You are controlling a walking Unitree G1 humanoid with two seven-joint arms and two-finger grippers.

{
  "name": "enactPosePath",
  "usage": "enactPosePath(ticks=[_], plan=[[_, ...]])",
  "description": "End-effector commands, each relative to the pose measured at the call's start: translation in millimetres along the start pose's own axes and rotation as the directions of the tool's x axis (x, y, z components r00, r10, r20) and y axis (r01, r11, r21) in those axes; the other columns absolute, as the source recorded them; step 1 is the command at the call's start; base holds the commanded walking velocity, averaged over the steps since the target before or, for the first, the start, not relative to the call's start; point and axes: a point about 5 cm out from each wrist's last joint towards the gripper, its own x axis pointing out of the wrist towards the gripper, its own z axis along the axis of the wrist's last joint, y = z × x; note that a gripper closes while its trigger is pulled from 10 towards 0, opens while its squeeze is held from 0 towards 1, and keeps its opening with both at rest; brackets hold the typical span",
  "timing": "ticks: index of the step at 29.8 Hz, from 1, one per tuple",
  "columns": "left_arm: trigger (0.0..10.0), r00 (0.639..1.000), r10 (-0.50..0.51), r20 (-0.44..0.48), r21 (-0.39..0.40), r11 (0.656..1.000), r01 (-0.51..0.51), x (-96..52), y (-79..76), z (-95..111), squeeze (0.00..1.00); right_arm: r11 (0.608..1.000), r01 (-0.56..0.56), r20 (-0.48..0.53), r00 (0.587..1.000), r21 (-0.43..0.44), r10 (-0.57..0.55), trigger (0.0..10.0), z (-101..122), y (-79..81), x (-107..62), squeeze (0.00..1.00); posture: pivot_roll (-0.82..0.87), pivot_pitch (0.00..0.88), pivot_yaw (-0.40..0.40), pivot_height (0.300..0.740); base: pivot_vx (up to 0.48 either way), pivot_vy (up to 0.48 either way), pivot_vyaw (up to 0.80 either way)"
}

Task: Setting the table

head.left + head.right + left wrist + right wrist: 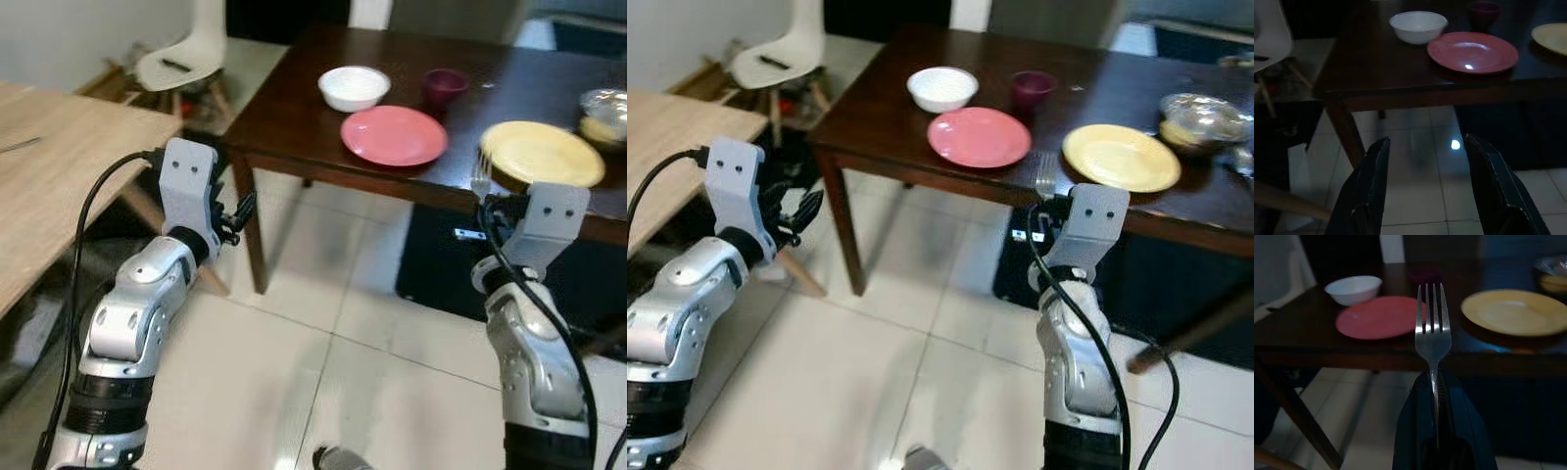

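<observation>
right gripper (1436, 396) pinches fork (1433, 328) | short of dark table (294, 108) | left gripper (1425, 186) spread | risk: thin fork slips

The fork's (1433, 335) handle goes down between the fingers (1415, 431) of the right gripper (1434, 396), so only its 4 prongs and neck can be seen. In the eye views the fork is tiny, just a few prongs above the silver wrist.

The silver bowl (605, 110) is cut off by the picture's edge. What is inside it is too blurry to tell.

The dark table (294, 108) runs off the edge, and its far end is cut off.

The white chair (181, 61) loses its back at the picture's top. A small dark thing (177, 66) lies on its seat, too small to name.

The left wrist view is very dark, and the purple cup (1484, 11) is hard to make out there.
</observation>
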Motion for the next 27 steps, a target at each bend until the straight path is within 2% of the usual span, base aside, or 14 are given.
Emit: enactPosePath(ticks=[1, 5, 8, 10, 11, 12, 14, 15, 16, 17, 19, 21, 22, 27], plan=[[10.0, 1.0, 0.008, -0.021, -0.005, 1.0, -0.008, -1.2, 1.6, -6.3, 0.0, 1.0, -0.003, -0.015, 1.0, 0.005, 0.003, 10.0, -3.5, 0.3, -0.7, 0.0, -0.14, 0.033, 0.091, 0.74, 0.0, 0.0, -0.8], [10.0, 1.0, 0.017, -0.023, -0.003, 1.0, -0.017, -2.0, 2.1, -8.4, 0.0, 1.0, -0.022, -0.017, 1.0, 0.007, 0.023, 10.0, -3.8, 2.7, 0.7, 0.0, -0.14, 0.034, 0.086, 0.74, 0.0, 0.0, -0.8], [10.0, 0.998, 0.066, -0.017, 0.02, 0.998, -0.066, -6.0, 6.3, -11.6, 0.0, 0.994, -0.107, -0.018, 0.994, 0.012, 0.108, 10.0, -3.8, 14.1, 4.7, 0.0, -0.13, 0.037, 0.058, 0.74, 0.0, 0.0, -0.8], [10.0, 0.989, 0.149, -0.01, 0.048, 0.988, -0.148, -14.9, 13.1, -16.6, 0.0, 0.967, -0.245, -0.023, 0.969, 0.063, 0.247, 10.0, -5.6, 35.5, 8.8, 0.0, -0.1, 0.039, 0.014, 0.74, 0.0, 0.0, -0.8], [10.0, 0.989, 0.149, -0.01, 0.048, 0.988, -0.148, -14.9, 13.1, -16.6, 0.0, 0.967, -0.245, -0.023, 0.969, 0.063, 0.247, 10.0, -5.6, 35.5, 8.8, 0.0, -0.1, 0.039, 0.014, 0.74, 0.0, 0.0, -0.8], [10.0, 0.978, 0.207, -0.01, 0.069, 0.976, -0.206, -23.9, 17.4, -21.6, 0.0, 0.93, -0.35, -0.026, 0.934, 0.111, 0.355, 10.0, -8.2, 53.7, 10.3, 0.0, -0.09, 0.039, 0.007, 0.74, 0.0, 0.0, -0.8], [10.0, 0.978, 0.207, -0.01, 0.069, 0.976, -0.206, -23.9, 17.4, -21.6, 0.0, 0.93, -0.35, -0.026, 0.934, 0.111, 0.355, 10.0, -8.2, 53.7, 10.3, 0.0, -0.09, 0.039, 0.007, 0.74, 0.0, 0.0, -0.8], [10.0, 0.971, 0.24, -0.016, 0.084, 0.968, -0.238, -34.2, 17.9, -26.9, 0.0, 0.885, -0.427, -0.034, 0.897, 0.183, 0.44, 10.0, -12.6, 68.1, 10.9, 0.0, -0.04, 0.041, -0.041, 0.74, 0.0, 0.0, -0.66], [10.0, 0.968, 0.252, -0.019, 0.084, 0.965, -0.249, -38.0, 18.0, -28.7, 0.0, 0.866, -0.452, -0.035, 0.882, 0.215, 0.469, 10.0, -14.3, 73.0, 11.0, 0.0, -0.04, 0.041, -0.041, 0.74, 0.0, 0.0, -0.66], [10.0, 0.968, 0.252, -0.019, 0.084, 0.965, -0.249, -38.0, 18.0, -28.7, 0.0, 0.866, -0.452, -0.035, 0.882, 0.215, 0.469, 10.0, -14.3, 73.0, 11.0, 0.0, -0.04, 0.041, -0.041, 0.74, 0.0, 0.0, -0.66], [10.0, 0.953, 0.303, -0.024, 0.081, 0.95, -0.3, -49.7, 21.1, -31.6, 0.0, 0.801, -0.507, -0.031, 0.839, 0.317, 0.543, 10.0, -19.9, 85.1, 10.3, 0.0, 0.0, 0.049, -0.066, 0.74, 0.0, 0.0, 0.0], [10.0, 0.951, 0.307, -0.022, 0.08, 0.949, -0.305, -50.7, 21.2, -31.6, 0.0, 0.793, -0.514, -0.029, 0.833, 0.327, 0.552, 10.0, -20.2, 86.1, 10.2, 0.0, 0.0, 0.049, -0.066, 0.74, 0.0, 0.0, 0.0], [10.0, 0.948, 0.318, -0.022, 0.064, 0.946, -0.316, -54.1, 21.5, -31.4, 0.0, 0.757, -0.535, -0.019, 0.812, 0.375, 0.583, 10.0, -21.0, 91.3, 8.0, 0.0, 0.02, 0.058, -0.071, 0.74, 0.0, 0.0, 0.0], [10.0, 0.948, 0.318, -0.03, 0.036, 0.948, -0.317, -56.5, 18.1, -36.2, 0.0, 0.742, -0.562, -0.014, 0.794, 0.364, 0.608, 10.0, -22.3, 95.5, 4.1, 0.0, 0.01, 0.056, -0.07, 0.74, 0.0, 0.0, 0.0]])
